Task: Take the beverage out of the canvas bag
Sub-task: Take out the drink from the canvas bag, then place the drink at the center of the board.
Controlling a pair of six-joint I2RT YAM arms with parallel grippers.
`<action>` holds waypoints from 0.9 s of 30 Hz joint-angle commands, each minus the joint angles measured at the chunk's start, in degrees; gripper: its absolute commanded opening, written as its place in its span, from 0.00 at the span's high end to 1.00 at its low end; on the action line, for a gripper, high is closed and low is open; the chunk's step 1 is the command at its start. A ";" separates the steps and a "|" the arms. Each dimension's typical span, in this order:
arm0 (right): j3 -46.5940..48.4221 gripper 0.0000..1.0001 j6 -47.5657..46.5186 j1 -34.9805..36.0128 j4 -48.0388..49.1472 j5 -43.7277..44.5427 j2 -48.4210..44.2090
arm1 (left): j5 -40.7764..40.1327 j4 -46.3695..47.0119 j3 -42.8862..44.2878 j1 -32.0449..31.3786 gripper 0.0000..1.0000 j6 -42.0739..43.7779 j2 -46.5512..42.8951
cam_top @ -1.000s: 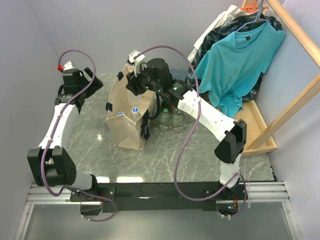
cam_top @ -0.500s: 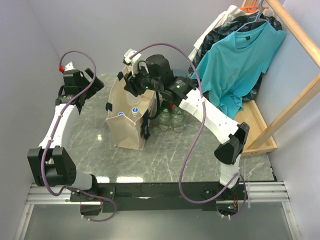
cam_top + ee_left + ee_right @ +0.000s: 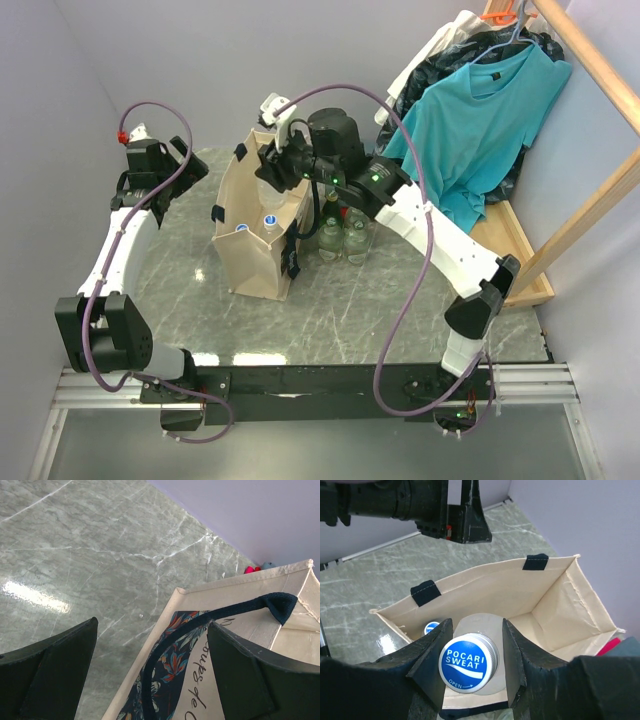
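Jaws of the right gripper [image 3: 272, 163] are clamping the neck of a Pocari Sweat bottle [image 3: 266, 188]. In the top external view the gripper is holding it upright at the far end of the canvas bag [image 3: 250, 265], with its neck above the rim. Whether its base is clearing the opening cannot be told. Two more capped bottles [image 3: 241, 228] [image 3: 270, 218] are standing inside the bag. Two clear bottles [image 3: 330, 240] [image 3: 356, 240] are standing on the marble table [image 3: 330, 310], just beside the bag's right side. The left gripper [image 3: 185, 168] is hovering to the left of the bag, apart from it. A teal T-shirt [image 3: 480, 110] is hanging at the far right.

In the left wrist view the two dark fingers [image 3: 50, 680] [image 3: 255, 675] are standing wide apart, released and holding nothing. The bag's upper edge and a black strap handle [image 3: 200, 622] are showing in the gap beyond them, over the grey marble.

In the right wrist view the bottle's blue cap is sitting directly between the right fingers [image 3: 432, 655], which are pressing the neck from both sides. The open mouth of the bag is lying below and beyond the jaws. The bottle's body is hiding much of the bag's floor. One blue cap is peeking out inside the bag, to the left of the held bottle. The left arm is showing beyond the bag's far wall.
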 commanded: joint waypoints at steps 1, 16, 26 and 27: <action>0.64 1.00 -1.93 0.84 13.02 1.70 -6.96 | 0.98 2.05 -0.16 0.20 0.04 -0.40 -2.04; -2.00 1.00 -3.52 1.80 14.87 4.69 -11.79 | 1.33 2.57 -0.60 0.20 0.04 -0.84 -2.22; -5.78 1.00 -6.68 3.91 16.98 10.23 -16.01 | 1.86 3.10 -1.04 0.20 0.04 -1.10 -2.31; -5.79 1.00 -7.03 4.00 16.72 10.67 -16.19 | 1.95 3.10 -1.04 0.20 0.04 -1.10 -2.22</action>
